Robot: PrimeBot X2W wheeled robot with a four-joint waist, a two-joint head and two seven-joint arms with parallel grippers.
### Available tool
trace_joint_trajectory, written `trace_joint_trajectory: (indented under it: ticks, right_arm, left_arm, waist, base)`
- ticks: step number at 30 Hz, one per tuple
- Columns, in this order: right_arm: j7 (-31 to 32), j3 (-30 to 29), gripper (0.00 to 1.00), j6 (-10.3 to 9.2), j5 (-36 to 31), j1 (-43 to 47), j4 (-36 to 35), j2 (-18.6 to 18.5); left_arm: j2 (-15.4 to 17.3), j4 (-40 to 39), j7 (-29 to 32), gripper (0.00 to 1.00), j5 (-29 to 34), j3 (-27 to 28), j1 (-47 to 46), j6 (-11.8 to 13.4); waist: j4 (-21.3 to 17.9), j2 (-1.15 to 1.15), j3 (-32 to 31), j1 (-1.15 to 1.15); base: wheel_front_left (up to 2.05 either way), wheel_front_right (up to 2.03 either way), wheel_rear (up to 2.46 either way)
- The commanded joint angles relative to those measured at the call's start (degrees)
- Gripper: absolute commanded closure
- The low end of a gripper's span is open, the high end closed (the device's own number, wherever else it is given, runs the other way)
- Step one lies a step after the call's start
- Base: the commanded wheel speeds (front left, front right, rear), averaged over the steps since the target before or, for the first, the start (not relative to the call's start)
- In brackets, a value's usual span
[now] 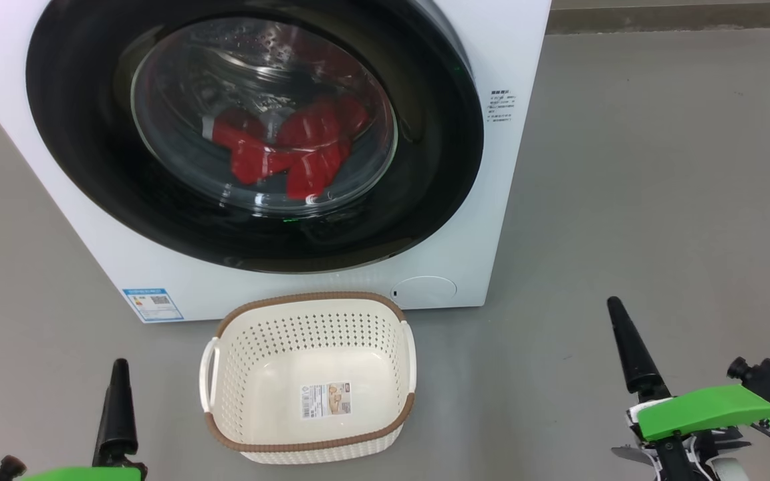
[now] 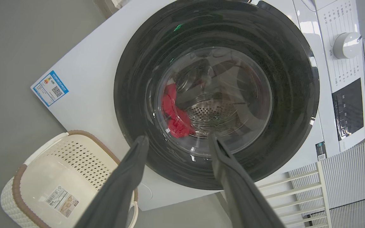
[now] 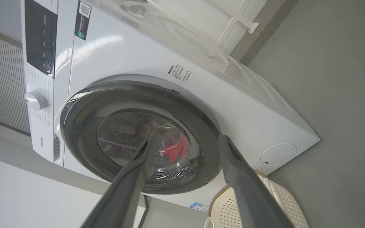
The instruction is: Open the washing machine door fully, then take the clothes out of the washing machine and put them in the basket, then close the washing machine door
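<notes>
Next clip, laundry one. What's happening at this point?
Nothing is being handled yet. The washing machine stands on the grey floor with the washing machine door shut, and the red clothes lie inside the drum behind the glass. The basket sits on the floor just in front of the machine, with nothing in it but its paper label. The left gripper and right gripper are both open, pointed at the door and short of it.

the washing machine (image 1: pixel 512 67) is cut off at top, the clothes (image 1: pixel 251 160) blurred.
</notes>
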Motion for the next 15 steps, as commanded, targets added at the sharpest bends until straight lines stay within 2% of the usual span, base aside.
trace_joint_trajectory:
  ticks: [1,15]
  right_arm:
    - [-0.8,1.2,0.0,0.04,-2.3,-2.6,-1.9,-0.6]
    - [-3.1,5.0,0.0,0.05,-17.5,-3.5,-1.6,-2.3]
  left_arm:
    - [0.9,-2.0,-0.7,0.0,2.0,1.1,-2.1,-0.4]
    - [0.9,-2.8,-3.1,0.0,16.6,1.0,-2.0,-0.5]
  waist:
    - [0.0,0.0,0.0,0.0]
    - [0.2,0.0,-0.1,0.0]
  base:
    - [0.0,0.0,0.0]
    - [0.0,0.0,0.0]
